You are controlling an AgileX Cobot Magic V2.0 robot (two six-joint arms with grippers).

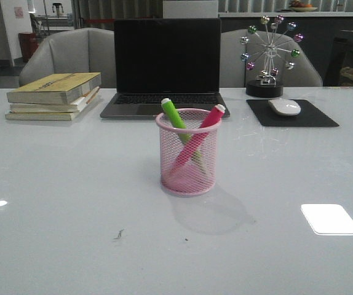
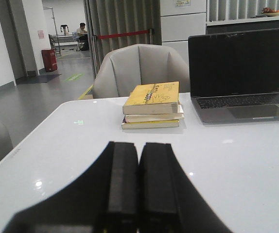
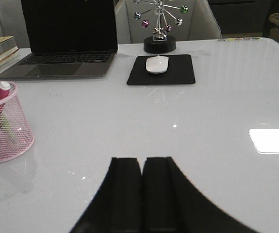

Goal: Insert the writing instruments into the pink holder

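The desk (image 1: 53, 203) has a smooth, glossy white surface that reflects the lights. The pink holder (image 1: 188, 161) is of wire mesh with a solid rim. The two markers (image 1: 175, 116) look like smooth plastic. The mouse pad (image 1: 312, 117) is matt black.

Even indoor light, ceiling glare on glossy table (image 1: 53, 203), slightly soft frames
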